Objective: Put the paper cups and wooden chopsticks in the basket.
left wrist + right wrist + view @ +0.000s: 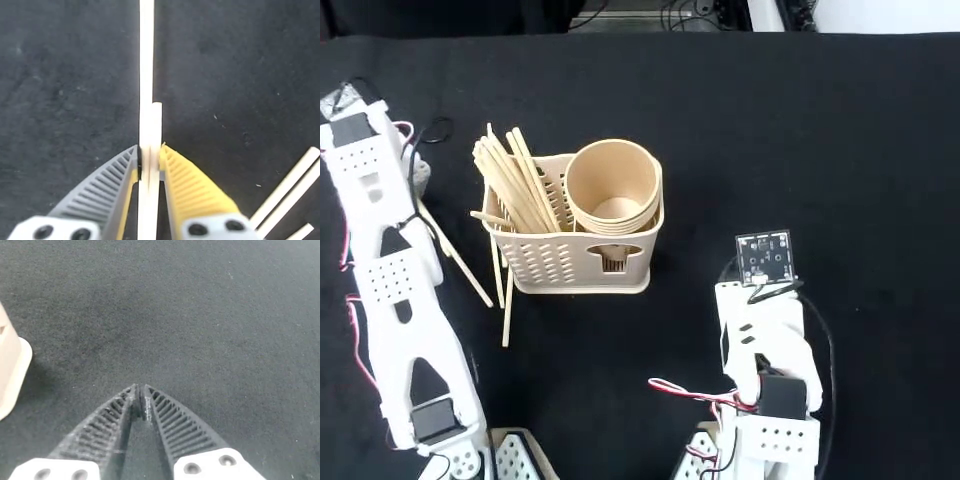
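Note:
A beige slotted basket (575, 262) stands left of the table's middle. It holds a stack of paper cups (612, 185) and a bundle of wooden chopsticks (515, 180). My left gripper (149, 150) is shut on two chopsticks (146, 75) that lie on the black cloth and point away from it. In the high view a held chopstick (455, 255) sticks out from under the left arm (395, 280). Loose chopsticks (505, 295) lie on the cloth just left of the basket. My right gripper (140, 390) hovers shut over bare cloth, right of the basket (10, 365).
Black cloth covers the whole table. More loose chopsticks (285, 190) lie close beside the left gripper. The right arm (765, 340) is folded near the front edge. Red and white wires (685, 392) trail by its base.

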`<state>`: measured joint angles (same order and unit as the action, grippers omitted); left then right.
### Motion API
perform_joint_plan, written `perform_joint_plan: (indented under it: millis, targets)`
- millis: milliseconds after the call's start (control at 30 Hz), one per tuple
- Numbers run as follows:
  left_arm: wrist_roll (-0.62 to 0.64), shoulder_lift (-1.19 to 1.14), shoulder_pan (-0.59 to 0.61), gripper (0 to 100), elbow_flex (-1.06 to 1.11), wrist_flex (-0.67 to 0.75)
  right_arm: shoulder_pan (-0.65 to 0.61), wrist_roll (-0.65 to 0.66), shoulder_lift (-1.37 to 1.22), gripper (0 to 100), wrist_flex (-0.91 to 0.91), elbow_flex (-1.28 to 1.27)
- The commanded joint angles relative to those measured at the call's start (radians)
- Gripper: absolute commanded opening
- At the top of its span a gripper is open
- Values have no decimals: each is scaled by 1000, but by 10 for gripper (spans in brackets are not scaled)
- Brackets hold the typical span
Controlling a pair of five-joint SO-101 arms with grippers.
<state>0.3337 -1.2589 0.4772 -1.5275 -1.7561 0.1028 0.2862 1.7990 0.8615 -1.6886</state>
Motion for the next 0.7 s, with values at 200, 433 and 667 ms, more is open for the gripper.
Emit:
perform_joint_plan:
  millis: [200,433,667]
  targets:
    - [8,307,19,28,42,-8,14,3,2,26,-9,1]
    - [8,519,19,28,54,-8,14,3,4,26,-9,1]
    - [8,789,12,28,58,-8,14,3,4,26,-11,1]
